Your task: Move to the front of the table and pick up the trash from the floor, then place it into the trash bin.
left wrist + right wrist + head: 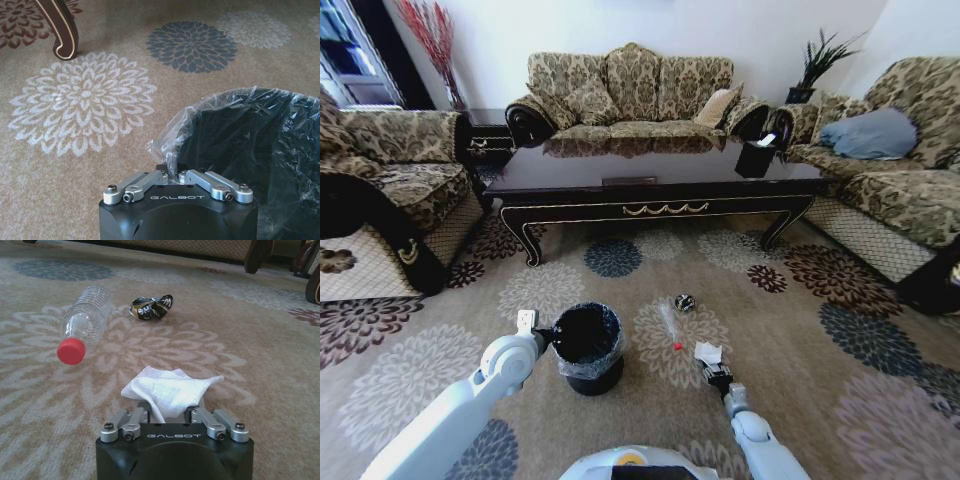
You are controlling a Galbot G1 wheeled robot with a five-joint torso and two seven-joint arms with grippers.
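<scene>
- The trash lies on the floor [790, 330] in front of the bench [650, 175]: a white crumpled paper [170, 390], a clear plastic bottle [85, 320] with a red cap lying on its side, and a dark crushed scrap [151, 307].
- The right tool [717, 376] is down at the carpet with the white paper between its fingers, closing on it; the paper bulges out just ahead of the tool.
- The bottle lies a little beyond the right tool and off to one side, cap end nearer the tool; the dark scrap sits farther out, near the bottle's base but apart from it.
- The trash bin [588, 345] stands upright on the carpet between the two arms, well apart from the paper.
- The left tool [173, 181] is at the bin's rim, its fingers drawn together and pinching the edge of the bag liner [172, 142].
- Past the left tool, a curved leg of the bench [62, 30] stands on the carpet.
- Sofas ring the bench on three sides.
</scene>
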